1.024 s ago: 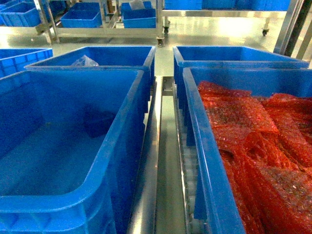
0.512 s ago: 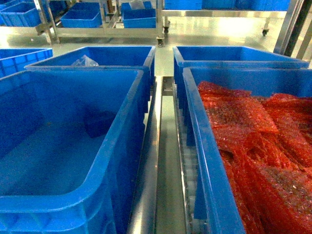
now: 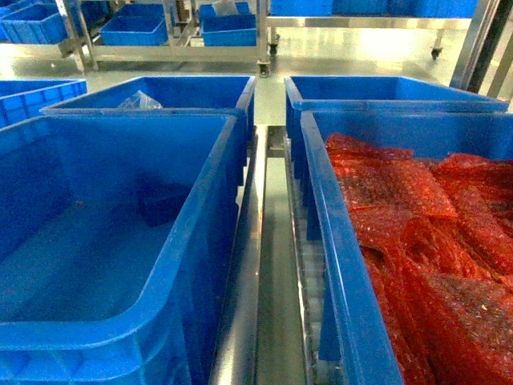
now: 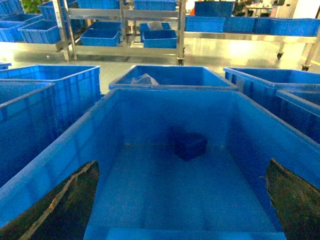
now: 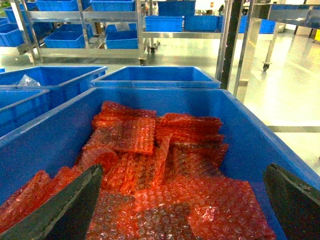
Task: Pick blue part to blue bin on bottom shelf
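1. The small dark-blue flat rectangular block (image 4: 190, 145) lies on the floor of the large bright-blue plastic crate (image 3: 210, 204), near its far wall and apart from the side walls. Judging from that, the placing step looks done.
2. The left end effector (image 4: 180, 200) hangs above the crate's near end with its two dark fingers (image 4: 62, 207) spread wide and nothing between them: released. It seems held high so as to stay off the thick rim.
3. The right end effector (image 5: 180, 202) hovers over the neighbouring crate of red bubble-wrap bags (image 5: 150, 165), likewise spread and gripping nothing, apparently parked out of the way.
4. The block reads as a dull, darker navy than the crate, with squared edges and a low profile; surface detail is too dim to tell.
5. A steel rail (image 3: 244, 265) runs between the two crates.
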Motion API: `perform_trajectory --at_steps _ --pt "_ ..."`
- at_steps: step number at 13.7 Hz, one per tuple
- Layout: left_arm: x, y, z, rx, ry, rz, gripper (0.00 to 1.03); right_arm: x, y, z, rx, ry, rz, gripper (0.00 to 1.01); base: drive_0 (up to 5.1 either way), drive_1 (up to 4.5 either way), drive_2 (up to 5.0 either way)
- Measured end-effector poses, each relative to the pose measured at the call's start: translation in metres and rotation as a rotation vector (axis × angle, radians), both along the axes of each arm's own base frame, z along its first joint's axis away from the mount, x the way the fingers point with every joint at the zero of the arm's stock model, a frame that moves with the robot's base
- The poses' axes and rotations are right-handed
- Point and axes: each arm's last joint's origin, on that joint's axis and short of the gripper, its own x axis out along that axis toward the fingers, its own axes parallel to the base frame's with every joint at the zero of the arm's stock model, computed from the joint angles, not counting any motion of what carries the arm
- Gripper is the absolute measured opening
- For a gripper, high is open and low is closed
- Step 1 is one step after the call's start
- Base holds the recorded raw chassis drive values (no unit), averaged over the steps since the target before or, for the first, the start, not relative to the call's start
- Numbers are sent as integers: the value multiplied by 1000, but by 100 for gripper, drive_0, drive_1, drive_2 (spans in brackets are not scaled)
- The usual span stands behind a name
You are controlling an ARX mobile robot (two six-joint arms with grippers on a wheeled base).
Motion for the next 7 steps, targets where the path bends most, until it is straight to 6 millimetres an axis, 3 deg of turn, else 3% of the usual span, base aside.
perform_trajectory --at_steps 7 --pt "0 0 0 0 0 0 98 0 0 0 0 0 0 98 0 0 0"
